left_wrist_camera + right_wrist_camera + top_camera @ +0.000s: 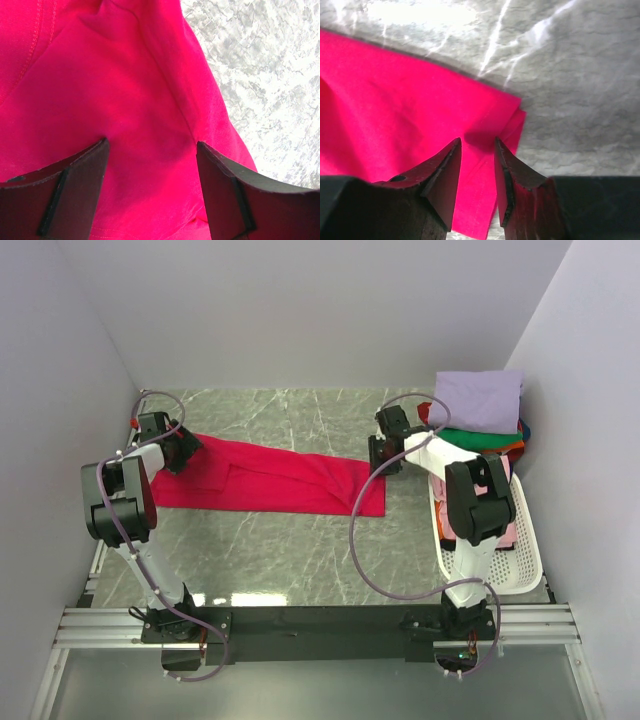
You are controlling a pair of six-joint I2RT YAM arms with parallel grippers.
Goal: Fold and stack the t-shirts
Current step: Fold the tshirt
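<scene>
We see the large crimson-red cloth t-shirt [270, 485] lying as a long folded band across the middle of the grey marbled worktop [300, 560]. We judge that the arms sit at its opposite ends so the band can be lifted evenly and doubled over. The left arm's black two-fingered tool [152, 145] stands wide apart, straddling the cloth at the left end. The right arm's black tool [477, 141] hangs over the right corner with its fingers nearly together; we cannot tell whether cloth is caught. The shirt looks mostly smooth, with soft creases and layered edges at that corner. A folded lavender t-shirt [478, 400] tops the stack at far right.
</scene>
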